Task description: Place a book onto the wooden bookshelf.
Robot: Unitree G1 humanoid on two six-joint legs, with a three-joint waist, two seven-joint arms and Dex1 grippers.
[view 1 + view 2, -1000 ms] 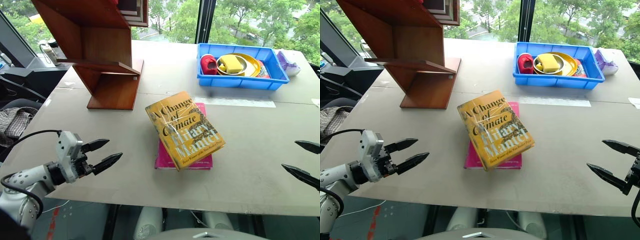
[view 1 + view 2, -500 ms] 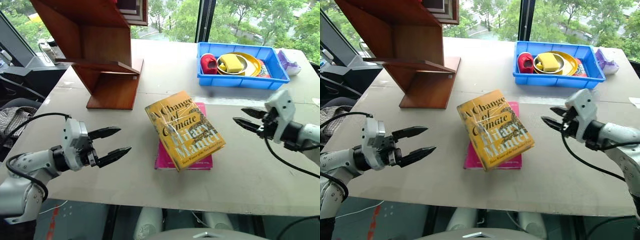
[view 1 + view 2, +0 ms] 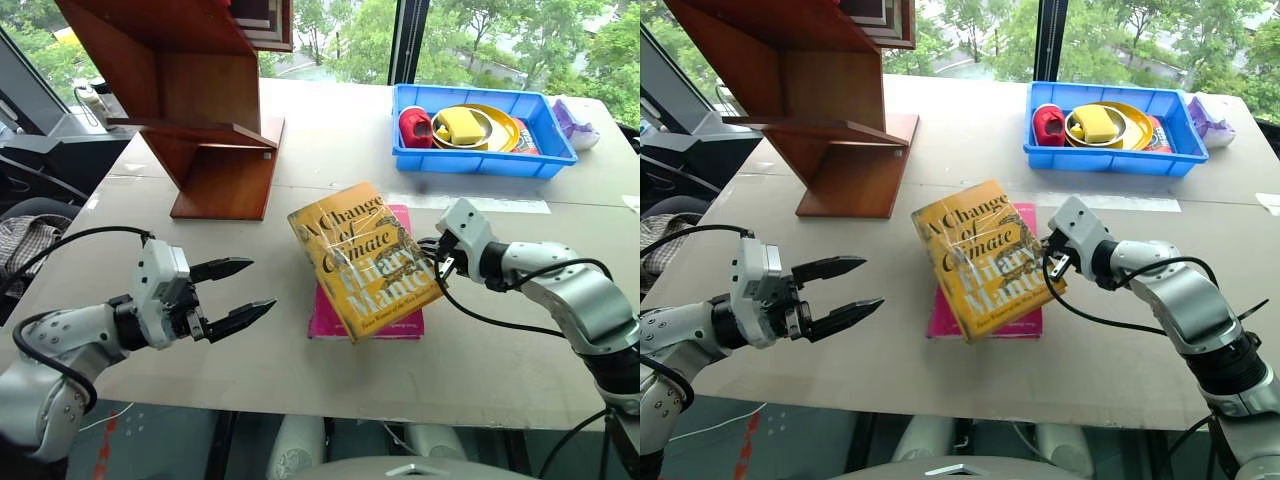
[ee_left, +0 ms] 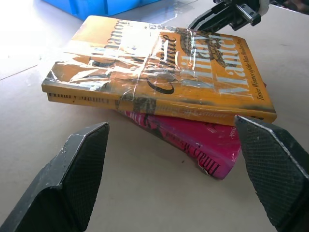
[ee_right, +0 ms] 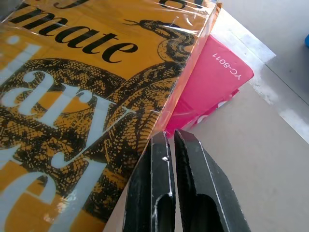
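While the wooden bookshelf (image 3: 205, 110) is standing at the far left of the surface (image 3: 330, 130), its flat base is resting on the top and its slanted boards are rising out of view. Nearer, at the left edge, the left gripper (image 3: 236, 293) is hovering well above the surface with its two black fingers spread wide apart, holding nothing, and pointing toward the books. In the left wrist view the same fingers (image 4: 72, 169) are framing the stack from the side, well short of it.

At centre, the book (image 3: 365, 258) is lying face up and skewed on top of a thinner pink book (image 3: 330, 315), which is lying flat on the surface; the yellow cover is overhanging the pink one at the near corner.

Just right of it, the right gripper (image 3: 1050, 262) is sitting at the book's right edge, fingers pressed together with nothing between them. In the right wrist view the fingertips (image 5: 166, 145) are lying right beside the yellow cover's edge; contact cannot be told.

Far right and back, a blue tray (image 3: 480, 160) is holding dishes.
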